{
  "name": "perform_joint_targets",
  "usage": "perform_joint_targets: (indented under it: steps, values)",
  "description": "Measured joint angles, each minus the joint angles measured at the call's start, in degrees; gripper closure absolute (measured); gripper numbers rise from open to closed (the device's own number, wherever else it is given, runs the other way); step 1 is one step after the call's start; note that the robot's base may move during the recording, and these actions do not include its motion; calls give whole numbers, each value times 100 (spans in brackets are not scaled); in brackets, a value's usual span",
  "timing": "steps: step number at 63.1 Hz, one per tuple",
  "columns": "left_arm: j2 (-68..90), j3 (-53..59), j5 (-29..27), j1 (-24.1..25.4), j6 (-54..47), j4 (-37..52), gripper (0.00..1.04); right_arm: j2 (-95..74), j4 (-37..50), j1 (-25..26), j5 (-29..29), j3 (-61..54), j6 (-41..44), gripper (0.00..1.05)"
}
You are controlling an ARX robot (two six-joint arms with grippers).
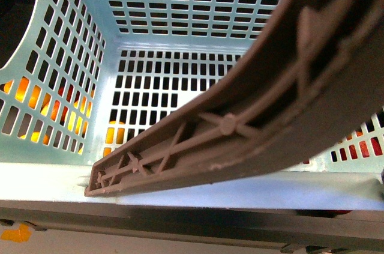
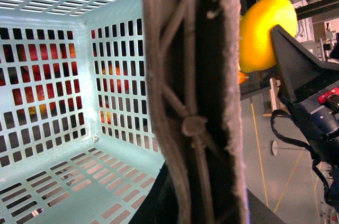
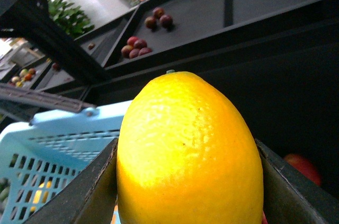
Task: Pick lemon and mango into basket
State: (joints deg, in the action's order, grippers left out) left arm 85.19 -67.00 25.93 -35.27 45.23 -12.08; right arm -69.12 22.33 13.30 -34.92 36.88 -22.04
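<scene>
The teal basket (image 1: 78, 2) fills the front view, its inside empty, with its brown ribbed handle (image 1: 270, 98) crossing close to the camera. My left gripper (image 2: 185, 203) is shut on that handle (image 2: 190, 75), dark fingers either side of it; the basket's slotted walls (image 2: 42, 75) show behind. My right gripper (image 3: 190, 181) is shut on the yellow lemon (image 3: 188, 150), a dark finger pressed on each side. The lemon also shows in the left wrist view (image 2: 265, 33), held beside the handle, outside the basket. The basket's rim (image 3: 69, 123) lies just beyond the lemon. The mango is not clearly in view.
Orange and red fruit show through the basket's slots (image 1: 36, 104). Dark shelf trays (image 3: 238, 7) hold dark red fruits (image 3: 143, 46). A red fruit (image 3: 302, 166) lies low beside the right finger. A grey shelf edge (image 1: 192, 218) runs under the basket.
</scene>
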Motion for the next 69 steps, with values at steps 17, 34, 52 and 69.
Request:
perform_joint_targets:
  steps: [17, 34, 52, 69]
  values:
    - [0, 0, -2, 0, 0, 0, 99, -101, 131, -1244, 704, -192, -74, 42]
    - [0, 0, -11, 0, 0, 0, 99, -90, 181, -1770, 1084, -328, -72, 42]
    - [0, 0, -2, 0, 0, 0, 99, 105, 35, -1987, 1248, -433, 44, 8]
    - [24, -2, -26, 2, -7, -22, 100, 374, -118, -1788, 1810, -433, 293, 9]
